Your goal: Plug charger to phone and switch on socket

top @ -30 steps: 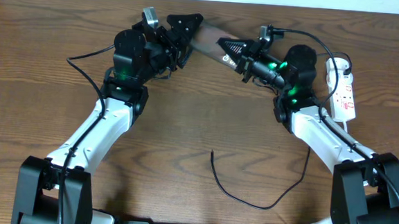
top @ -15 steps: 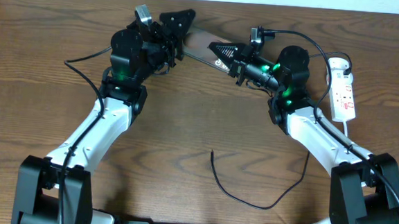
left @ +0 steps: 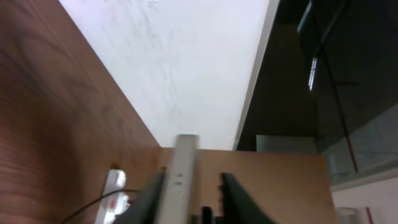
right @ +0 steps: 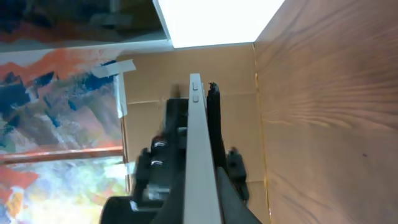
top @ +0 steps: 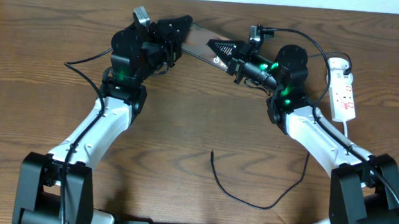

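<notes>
Phone (top: 202, 41) sits at the table's (top: 185, 125) far side, clamped in your right gripper (top: 225, 52); the left gripper (top: 178, 29) brackets its other end, narrow, but I cannot tell if it grips. You're positioning it; next, one arm must fetch the charger (top: 213, 165) lying up front.

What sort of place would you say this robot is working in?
Probably an indoor lab or workshop bench: a wood-grain table, a white power strip on it, and cardboard beside a colourful painting in the right wrist view.
</notes>
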{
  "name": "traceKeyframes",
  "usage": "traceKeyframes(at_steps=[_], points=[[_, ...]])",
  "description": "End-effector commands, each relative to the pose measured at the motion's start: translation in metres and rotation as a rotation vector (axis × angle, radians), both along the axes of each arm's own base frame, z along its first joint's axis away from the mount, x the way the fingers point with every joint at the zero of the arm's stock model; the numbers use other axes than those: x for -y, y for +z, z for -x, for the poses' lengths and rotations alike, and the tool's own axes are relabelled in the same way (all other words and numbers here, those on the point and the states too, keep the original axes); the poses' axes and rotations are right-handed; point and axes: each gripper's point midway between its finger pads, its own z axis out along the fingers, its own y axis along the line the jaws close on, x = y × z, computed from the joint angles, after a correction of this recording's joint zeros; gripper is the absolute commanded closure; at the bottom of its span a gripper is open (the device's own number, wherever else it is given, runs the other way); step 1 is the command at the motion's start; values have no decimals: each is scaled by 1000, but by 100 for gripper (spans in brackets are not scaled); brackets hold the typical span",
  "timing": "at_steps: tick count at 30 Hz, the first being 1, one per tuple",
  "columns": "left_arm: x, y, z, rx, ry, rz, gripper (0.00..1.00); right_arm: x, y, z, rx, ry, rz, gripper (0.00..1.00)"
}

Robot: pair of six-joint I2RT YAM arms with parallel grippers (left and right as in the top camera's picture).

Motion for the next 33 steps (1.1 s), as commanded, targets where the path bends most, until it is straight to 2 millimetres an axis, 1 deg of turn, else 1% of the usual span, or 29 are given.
traceKeyframes(at_steps=[1,14,15,16,17,18,19,20,22,23,26,30,32,33], points=[[3,21,4,66,-16,7,92,-19,-9,16,7,69,33,98],[4,21,4,70,-22,2,92,-22,-9,18,7,74,34,98],[4,21,4,70,-22,2,93,-22,-9,18,7,75,34,95],[4,21,4,70,-21,3,93,-22,-9,18,6,75,34,84],[4,21,4,70,-21,3,93,-22,-9,18,7,75,34,78],[3,21,4,70,-20,3,93,-22,-9,18,6,75,34,61],[3,21,4,70,-19,3,92,-22,-9,18,7,75,34,48],[3,21,4,70,-17,3,93,-22,-9,18,7,75,34,29],[3,21,4,70,-17,3,92,-22,-9,18,7,75,35,6],[3,21,3,70,-16,2,93,-22,-9,18,10,75,35,1],[2,21,3,70,-14,2,93,-21,-9,18,9,73,35,1],[-5,21,1,70,-4,1,93,-21,-9,17,10,71,35,1],[-13,20,-1,67,2,-1,93,-19,-9,16,10,70,35,1],[-21,20,-3,73,3,-9,93,-17,-9,15,10,68,35,1]])
